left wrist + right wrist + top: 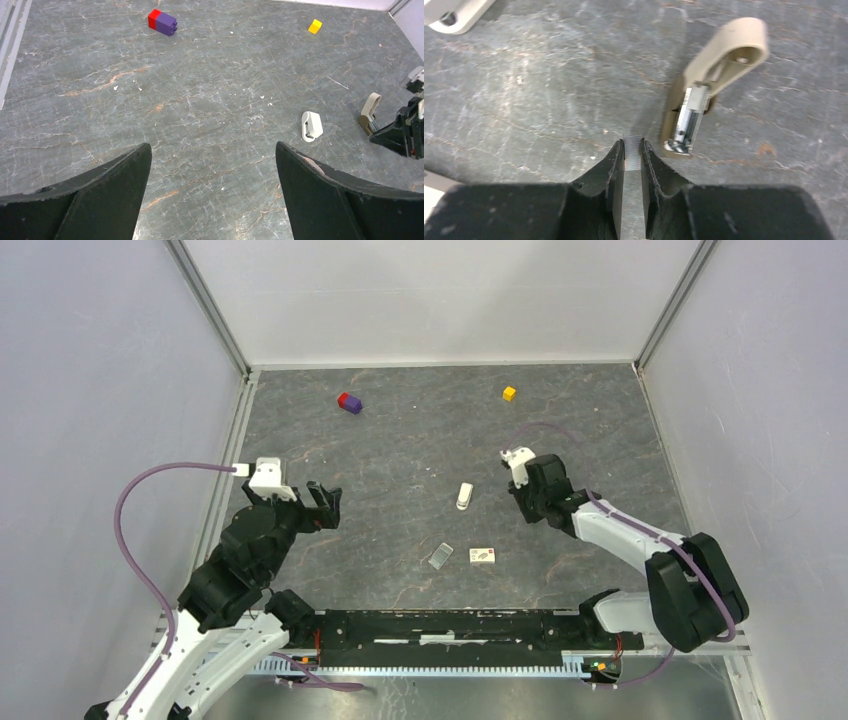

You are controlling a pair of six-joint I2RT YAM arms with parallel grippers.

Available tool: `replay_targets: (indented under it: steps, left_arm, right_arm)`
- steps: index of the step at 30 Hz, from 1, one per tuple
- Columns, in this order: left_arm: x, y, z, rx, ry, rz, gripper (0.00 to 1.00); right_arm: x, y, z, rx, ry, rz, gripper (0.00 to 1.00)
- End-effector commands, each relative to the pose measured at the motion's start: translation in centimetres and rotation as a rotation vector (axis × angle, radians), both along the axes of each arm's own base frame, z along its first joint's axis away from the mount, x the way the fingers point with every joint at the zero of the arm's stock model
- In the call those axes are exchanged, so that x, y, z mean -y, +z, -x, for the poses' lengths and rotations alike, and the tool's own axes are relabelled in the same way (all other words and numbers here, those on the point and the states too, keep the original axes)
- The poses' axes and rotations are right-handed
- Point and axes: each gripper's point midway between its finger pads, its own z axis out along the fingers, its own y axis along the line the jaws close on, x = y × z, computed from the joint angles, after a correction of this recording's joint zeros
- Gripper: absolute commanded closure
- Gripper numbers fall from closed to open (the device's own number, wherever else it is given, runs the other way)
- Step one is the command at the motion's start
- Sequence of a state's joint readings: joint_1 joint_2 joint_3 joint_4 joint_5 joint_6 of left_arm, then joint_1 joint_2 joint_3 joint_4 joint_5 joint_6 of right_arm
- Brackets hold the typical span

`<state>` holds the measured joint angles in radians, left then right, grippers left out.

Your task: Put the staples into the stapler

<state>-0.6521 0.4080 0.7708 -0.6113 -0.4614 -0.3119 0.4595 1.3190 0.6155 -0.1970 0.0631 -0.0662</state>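
Note:
The stapler (pixel 704 95) is off-white and lies open on the table, its grey metal channel (pixel 686 117) facing up. It also shows in the left wrist view (pixel 370 111). In the top view the right arm hides it. My right gripper (pixel 632 146) is shut on a silver strip of staples (pixel 632 150), whose tip is just left of the channel's near end. In the top view the right gripper (pixel 520 490) is right of centre. My left gripper (pixel 326 508) is open and empty over bare table at the left, as the left wrist view (pixel 211 145) shows.
A small white plastic piece (pixel 465 496) lies left of the right gripper and also shows in the left wrist view (pixel 311 126). A white box (pixel 484 556) and a grey flat piece (pixel 441 556) lie near the front. A red-purple block (pixel 349 402) and a yellow cube (pixel 509 393) lie at the back.

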Motion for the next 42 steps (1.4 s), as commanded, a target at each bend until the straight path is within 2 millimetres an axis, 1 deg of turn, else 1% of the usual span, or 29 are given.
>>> replay_targets:
  steps: [1,3,6,16,31,42]
  left_arm:
    - [0.2,0.2,-0.4,0.017,-0.019,-0.048,0.0]
    - [0.3,0.2,-0.5,0.014,-0.02,-0.049,0.0]
    - [0.3,0.1,-0.5,0.009,-0.02,-0.054,0.0]
    - [0.4,-0.1,-0.7,0.002,-0.018,-0.058,0.0]
    - [0.5,-0.2,-0.8,-0.003,-0.02,-0.061,0.0]
    - [0.5,-0.2,-0.7,-0.002,-0.021,-0.06,0.0]
  right_arm:
    - [1.4,3.1,-2.6,0.094,-0.088,-0.026,0.79]
    - [2.1,3.6,-3.2,0.11,-0.11,-0.03,0.79]
    - [2.9,3.7,-3.9,0.12,-0.142,-0.038,0.78]
    - [3.4,4.0,-5.1,0.176,-0.206,-0.081,0.78]
    - [3.7,2.7,-4.6,0.169,-0.248,-0.111,0.78]
    - [4.0,1.7,-4.0,0.15,-0.255,-0.101,0.78]
